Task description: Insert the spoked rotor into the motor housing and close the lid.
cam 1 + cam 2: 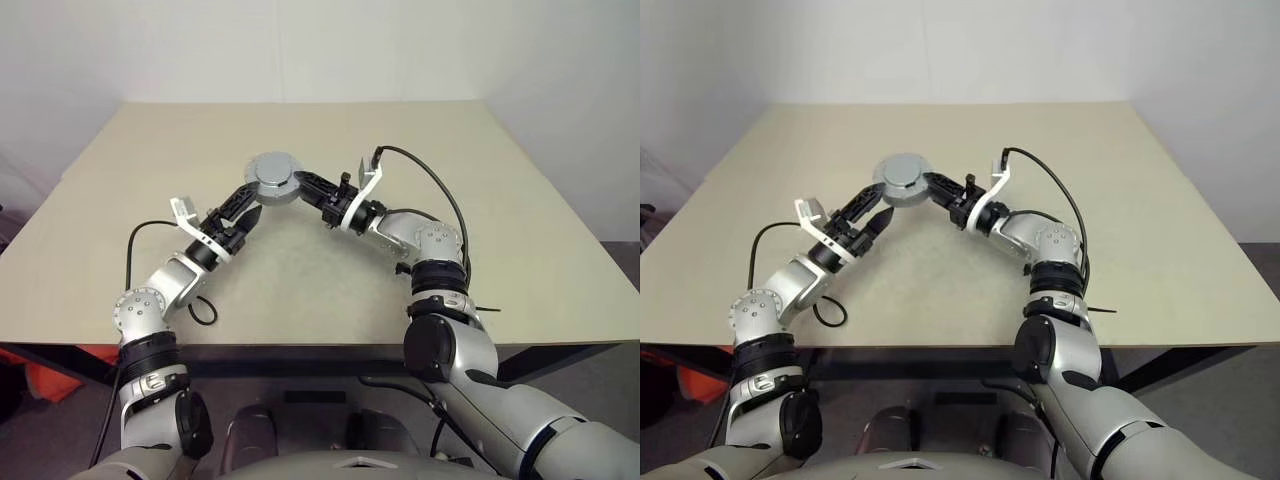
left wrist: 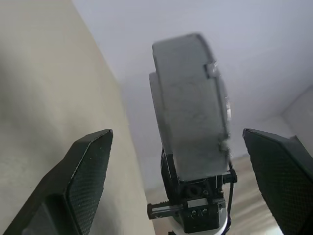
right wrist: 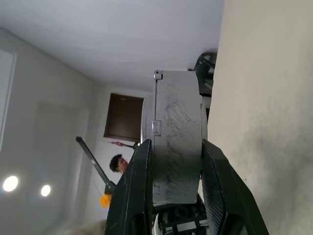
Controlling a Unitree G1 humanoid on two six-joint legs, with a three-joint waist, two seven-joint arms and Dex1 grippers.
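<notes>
A thick grey round drum [image 1: 274, 178] hangs above the tan table. Its upward face is the dull grey lid [image 1: 903, 172] with a raised centre. A seam round the side separates the lid from the motor housing [image 3: 177, 147] beneath it. My right gripper [image 1: 298, 184] is shut on the drum, one finger on each flat face [image 3: 215, 181]. My left gripper [image 1: 252, 200] stands open just left of the drum, its fingers [image 2: 90, 171] spread wide on either side without touching it. The spoked rotor is hidden.
The tan table [image 1: 500, 230] stretches wide on all sides, with its front edge close to me. A black cable [image 1: 203, 308] loops beside my left arm. In the right wrist view a person [image 3: 117, 164] stands far off in the room.
</notes>
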